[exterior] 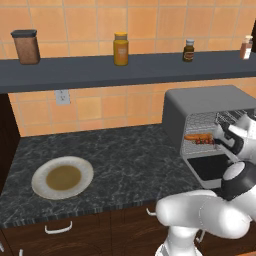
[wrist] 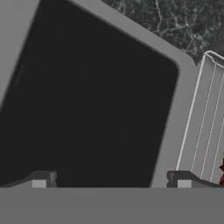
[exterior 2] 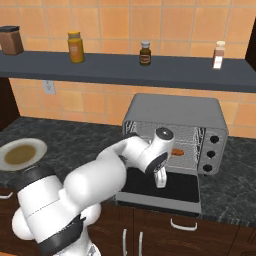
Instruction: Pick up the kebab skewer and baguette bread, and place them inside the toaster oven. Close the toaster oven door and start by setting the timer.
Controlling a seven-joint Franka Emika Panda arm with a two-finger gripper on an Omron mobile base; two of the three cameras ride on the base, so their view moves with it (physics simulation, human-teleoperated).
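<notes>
Now the door (wrist: 87,113), a stiff hinged glass flap filling the hand view's centre, wants lifting by its far edge with the released pincer (wrist: 111,181).

One toaster oven (exterior: 200,107) is counted on the tabletop (exterior: 125,155), its one door (exterior 2: 160,189) folded down flat. One baguette (exterior: 195,137) and one skewer (exterior: 205,141) are seen on the rack inside. One plate (exterior: 62,177) is tallied. Four containers are lined up on the shelf (exterior: 125,70): one brown canister (exterior: 26,46), one yellow jar (exterior: 120,49), two small bottles (exterior: 188,50). Three knobs (exterior 2: 214,146) are counted.
</notes>
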